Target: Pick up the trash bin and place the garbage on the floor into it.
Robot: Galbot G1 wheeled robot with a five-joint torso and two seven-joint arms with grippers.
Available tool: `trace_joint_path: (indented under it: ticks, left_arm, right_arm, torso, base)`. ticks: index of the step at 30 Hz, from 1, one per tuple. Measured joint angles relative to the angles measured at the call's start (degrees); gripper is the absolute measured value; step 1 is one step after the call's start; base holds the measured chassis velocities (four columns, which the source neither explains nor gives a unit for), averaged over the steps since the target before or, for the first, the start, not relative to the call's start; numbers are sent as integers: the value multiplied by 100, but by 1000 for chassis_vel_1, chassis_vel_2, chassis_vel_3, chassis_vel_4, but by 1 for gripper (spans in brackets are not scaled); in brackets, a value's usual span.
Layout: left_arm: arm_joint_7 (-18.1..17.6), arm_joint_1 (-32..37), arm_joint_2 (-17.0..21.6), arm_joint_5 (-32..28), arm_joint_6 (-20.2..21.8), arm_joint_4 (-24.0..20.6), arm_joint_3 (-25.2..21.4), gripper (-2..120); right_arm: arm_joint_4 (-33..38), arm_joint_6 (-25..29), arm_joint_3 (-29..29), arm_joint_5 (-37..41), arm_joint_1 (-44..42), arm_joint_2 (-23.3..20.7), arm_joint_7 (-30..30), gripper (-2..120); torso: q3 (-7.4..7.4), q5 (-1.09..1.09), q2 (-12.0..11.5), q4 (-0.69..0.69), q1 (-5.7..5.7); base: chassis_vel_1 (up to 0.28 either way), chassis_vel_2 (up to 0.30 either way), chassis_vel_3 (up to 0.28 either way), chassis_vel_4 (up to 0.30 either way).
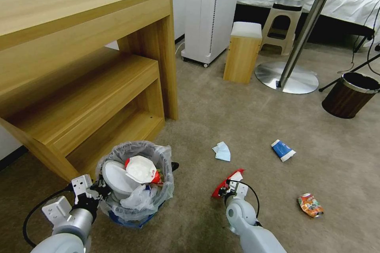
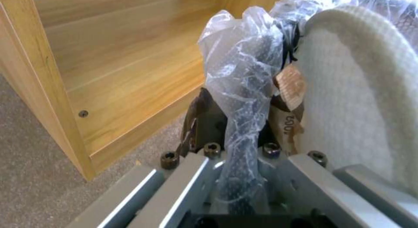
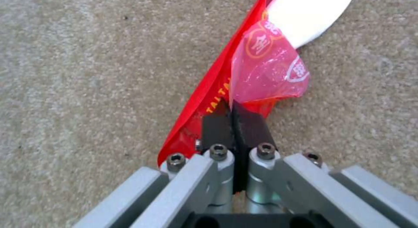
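both arms reach in from the near edge of the head view. left gripper (image 1: 96,190) is clamped on the rim of the bin (image 1: 136,205), at its left side; in the left wrist view its fingers (image 2: 204,120) pinch a bunched fold of the clear liner (image 2: 241,74) together with the mesh wall. whether the bin's base touches the carpet (image 1: 237,118) cannot be told. it sits just in front of the wooden shelf unit (image 1: 79,67) and is already loaded: a white slipper (image 1: 116,180), a white-and-red food container (image 1: 139,169), crumpled clear plastic, and a bit of red near the container.

right gripper (image 1: 226,190) is low over the carpet to the right of the bin, its pads pressed together on a red wrapper (image 3: 217,87). the wrapper is pinched near one end, and the rest of it, with a pink translucent flap and a white patch, stretches away from the fingers.

loose litter lies farther out: a light-blue mask (image 1: 222,151) beyond the wrapper, a blue-white pack to the right of the mask, and a crushed orange wrapper (image 1: 310,204) nearer the robot on the right. a brown bin (image 1: 350,95) with a metal rim stands far right, by the round table base (image 1: 287,78).
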Motion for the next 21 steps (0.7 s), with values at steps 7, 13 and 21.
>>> trace_joint_path:
  ticks: [7,13,21]
  left_arm:
    - [35,12,-41,71,-77,8,26,1]
    - [51,24,-61,112,-90,16,36,1]
    - [65,36,-81,144,-106,46,38,1]
  right_arm:
    - [224,100,14,-90,-200,-127,-89,0]
    - [446,135,23,-94,-329,-209,-99,0]
    - [706,211,7,-167,-469,-334,-154,0]
  torso:
    - [0,0,0,0,0]
    - [0,0,0,0,0]
    - [0,0,0,0,0]
  base:
    - [0,0,0,0]
    - [0,0,0,0]
    - [0,0,0,0]
